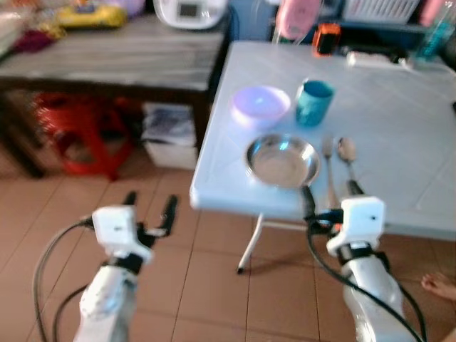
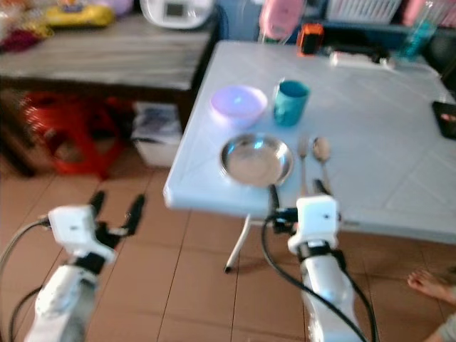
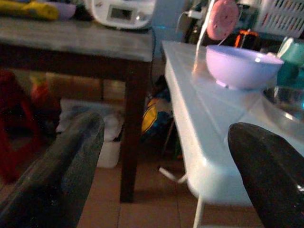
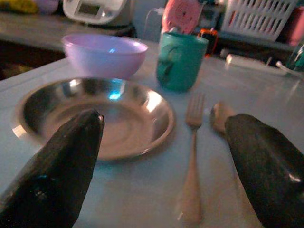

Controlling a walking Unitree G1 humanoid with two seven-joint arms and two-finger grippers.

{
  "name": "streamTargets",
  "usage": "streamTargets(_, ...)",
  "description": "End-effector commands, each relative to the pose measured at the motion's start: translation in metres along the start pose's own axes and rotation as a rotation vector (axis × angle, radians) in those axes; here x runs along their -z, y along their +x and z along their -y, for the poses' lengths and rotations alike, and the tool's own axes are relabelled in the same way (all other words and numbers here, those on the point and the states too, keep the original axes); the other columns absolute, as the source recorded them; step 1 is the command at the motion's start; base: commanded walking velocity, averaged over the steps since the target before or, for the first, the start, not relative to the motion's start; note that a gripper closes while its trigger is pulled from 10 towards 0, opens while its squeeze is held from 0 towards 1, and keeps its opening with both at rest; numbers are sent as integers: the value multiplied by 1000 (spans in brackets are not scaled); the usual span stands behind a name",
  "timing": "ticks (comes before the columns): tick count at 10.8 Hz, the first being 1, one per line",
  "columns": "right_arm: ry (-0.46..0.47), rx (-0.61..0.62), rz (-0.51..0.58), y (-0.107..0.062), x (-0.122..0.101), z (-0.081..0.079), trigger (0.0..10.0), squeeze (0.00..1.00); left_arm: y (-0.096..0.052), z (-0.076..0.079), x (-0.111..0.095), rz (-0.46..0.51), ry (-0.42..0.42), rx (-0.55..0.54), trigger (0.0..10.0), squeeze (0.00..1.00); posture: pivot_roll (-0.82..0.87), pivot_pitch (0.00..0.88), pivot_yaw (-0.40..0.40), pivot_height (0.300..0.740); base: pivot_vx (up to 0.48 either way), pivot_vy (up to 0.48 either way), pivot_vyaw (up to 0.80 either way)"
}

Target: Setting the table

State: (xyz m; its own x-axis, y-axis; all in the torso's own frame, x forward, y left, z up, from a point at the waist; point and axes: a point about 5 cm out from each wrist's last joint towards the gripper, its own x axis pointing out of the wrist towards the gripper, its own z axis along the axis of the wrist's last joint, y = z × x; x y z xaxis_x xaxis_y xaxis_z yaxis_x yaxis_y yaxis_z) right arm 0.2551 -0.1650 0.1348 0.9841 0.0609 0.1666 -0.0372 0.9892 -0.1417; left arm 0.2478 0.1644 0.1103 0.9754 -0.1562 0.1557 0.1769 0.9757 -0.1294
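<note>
Nearest the camera, the right gripper (image 1: 329, 191) is being held at the near edge of the white table (image 1: 399, 121), its fingers spread apart and clamped on nothing, with the steel plate (image 1: 282, 160) and the fork (image 4: 192, 142) lying just ahead of it. The left gripper (image 1: 149, 206) is being held over the tiled floor (image 1: 206, 285), short of the table's corner, its fingers likewise parted and empty. A place setting is being shown as largely laid: a spoon (image 1: 347, 151) is lying just beside the fork, while a lavender bowl (image 1: 260, 104) and a teal cup (image 1: 314, 102) are standing behind the plate (cup and bowl near, not touching). The step in hand is being judged as a final check or alignment; a next move is being expected to call for small nudges only.
</note>
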Motion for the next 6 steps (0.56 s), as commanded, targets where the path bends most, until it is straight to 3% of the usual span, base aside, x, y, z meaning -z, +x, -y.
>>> streamTargets(1,-10,13,7,-2,-2,5,10000,0,-1,4,2,-7,-13,8,10000,0,-68,150,11,740,349,0,0)
streamTargets(4,18,12,-22,-4,4,4,10000,0,-2,3,2,-15,-3,11,10000,0,-64,153,15,740,331,0,0)
streamTargets(6,35,15,-33,-4,5,4,10000,0,-3,3,2,-23,2,22,10000,0,-62,158,20,740,120,0,0)
